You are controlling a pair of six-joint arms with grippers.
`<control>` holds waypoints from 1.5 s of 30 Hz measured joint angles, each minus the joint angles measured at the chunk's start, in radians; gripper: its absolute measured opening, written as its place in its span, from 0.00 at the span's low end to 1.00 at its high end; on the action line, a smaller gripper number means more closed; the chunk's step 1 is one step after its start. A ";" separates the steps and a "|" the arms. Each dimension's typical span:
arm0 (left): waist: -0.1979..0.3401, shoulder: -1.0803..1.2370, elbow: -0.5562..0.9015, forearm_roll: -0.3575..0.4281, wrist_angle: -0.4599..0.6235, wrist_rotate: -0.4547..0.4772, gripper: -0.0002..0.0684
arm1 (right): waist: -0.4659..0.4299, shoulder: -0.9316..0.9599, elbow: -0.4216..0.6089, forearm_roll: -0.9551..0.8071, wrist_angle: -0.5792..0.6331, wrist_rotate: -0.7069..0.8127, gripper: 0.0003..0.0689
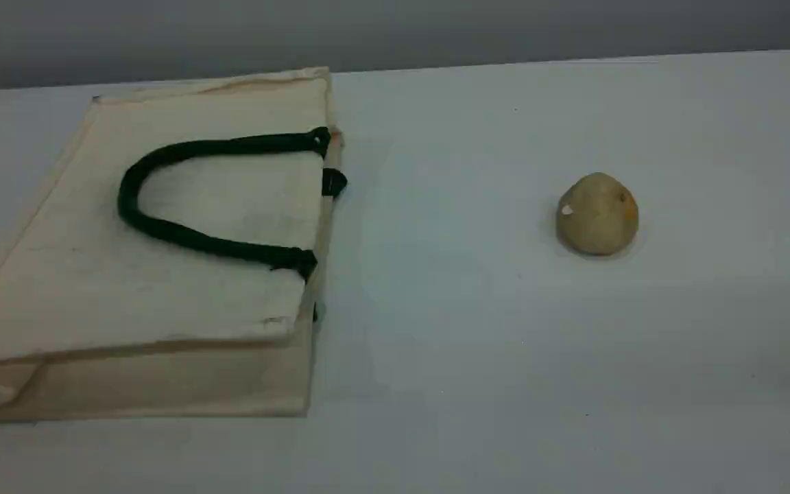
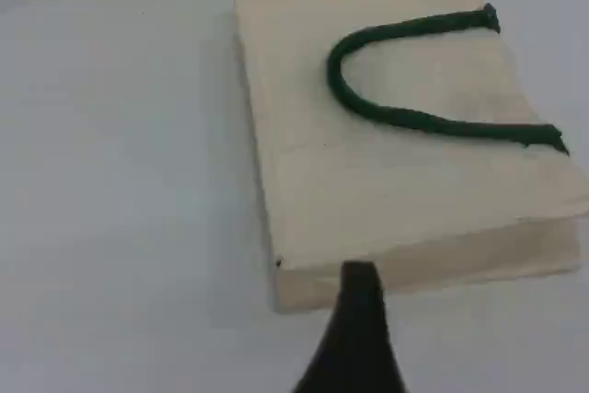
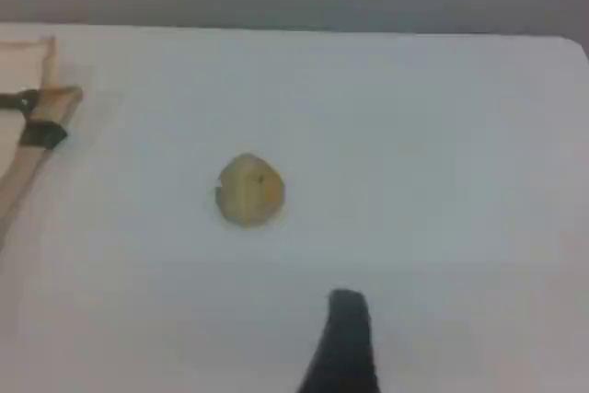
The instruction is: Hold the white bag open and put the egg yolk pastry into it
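Lying flat at the tabletop's (image 1: 477, 329) left, the white bag (image 1: 162, 288) sits ahead of the closed left end effector (image 2: 354, 338); the egg yolk pastry (image 1: 597, 214) rests well right, ahead-left of the closed, empty right end effector (image 3: 342, 342).

Soft, even light; faint shadows (both wrist views slightly blurred).

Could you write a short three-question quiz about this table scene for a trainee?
1. True or false: the egg yolk pastry is already inside the white bag.
2. How does the bag rest? A) upright, mouth up B) flat on its side C) hanging from a hand
3. Fill in: the bag's rope handle is dark ____.

Key: 1 false, it sits on the table apart from the bag, to its right in the scene view. 2 B. 3 green.
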 joint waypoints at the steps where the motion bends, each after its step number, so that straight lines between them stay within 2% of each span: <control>1: 0.000 0.000 0.000 0.000 0.000 0.000 0.81 | 0.000 0.000 0.000 0.000 0.000 0.000 0.83; 45: 0.000 0.000 0.000 -0.003 0.000 0.000 0.81 | 0.002 0.000 0.000 0.041 -0.025 0.000 0.83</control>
